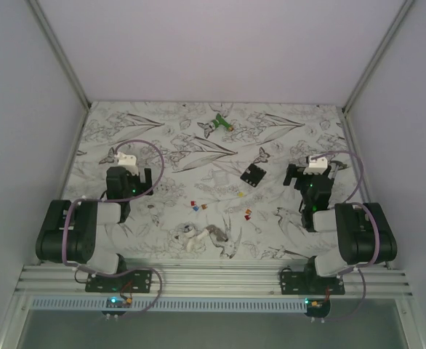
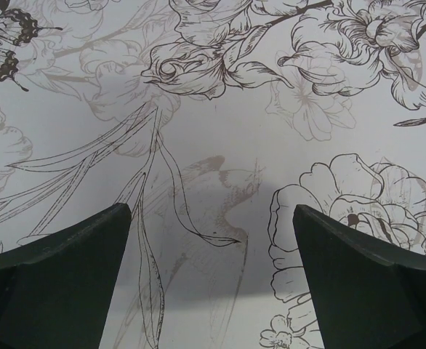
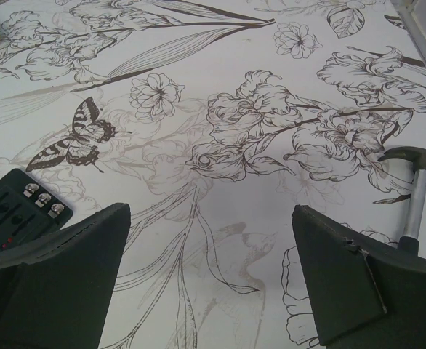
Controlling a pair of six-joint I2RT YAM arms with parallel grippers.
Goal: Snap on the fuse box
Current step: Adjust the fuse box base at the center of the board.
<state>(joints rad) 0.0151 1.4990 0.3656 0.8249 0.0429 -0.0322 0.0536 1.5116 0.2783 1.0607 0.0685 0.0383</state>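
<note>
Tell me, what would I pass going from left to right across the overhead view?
left gripper → green plastic object → fuse box → right gripper

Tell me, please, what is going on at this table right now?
Nothing is being handled yet. The left claw and right claw both hang open over the patterned table, empty. The fuse box lies on the table just left of the right claw, untouched, with tiny coloured fuses scattered nearby.
</note>
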